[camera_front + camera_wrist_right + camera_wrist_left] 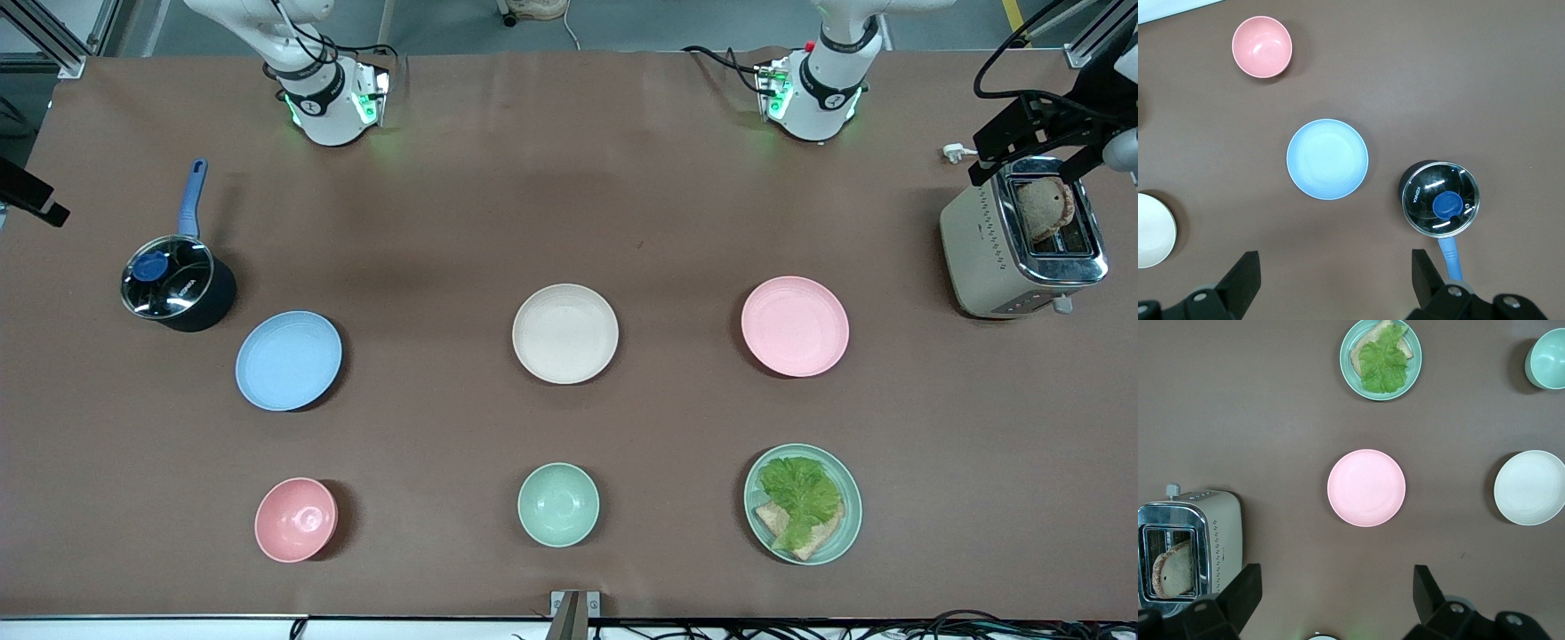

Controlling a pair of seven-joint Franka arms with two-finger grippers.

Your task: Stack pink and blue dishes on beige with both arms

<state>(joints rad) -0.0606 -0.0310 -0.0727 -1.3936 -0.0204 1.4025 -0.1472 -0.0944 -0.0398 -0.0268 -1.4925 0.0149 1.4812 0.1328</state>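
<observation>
My left gripper point(1335, 593) hangs spread and empty over the pink plate point(795, 325), my right gripper point(1336, 277) spread and empty over the blue plate point(288, 360), with the beige plate point(565, 333) lying bare between the two on the table point(622, 178).

The clearest text visible is a small white brand word on the glass lid point(1441, 199) of the dark saucepan point(180, 288), too small to read with certainty.
</observation>
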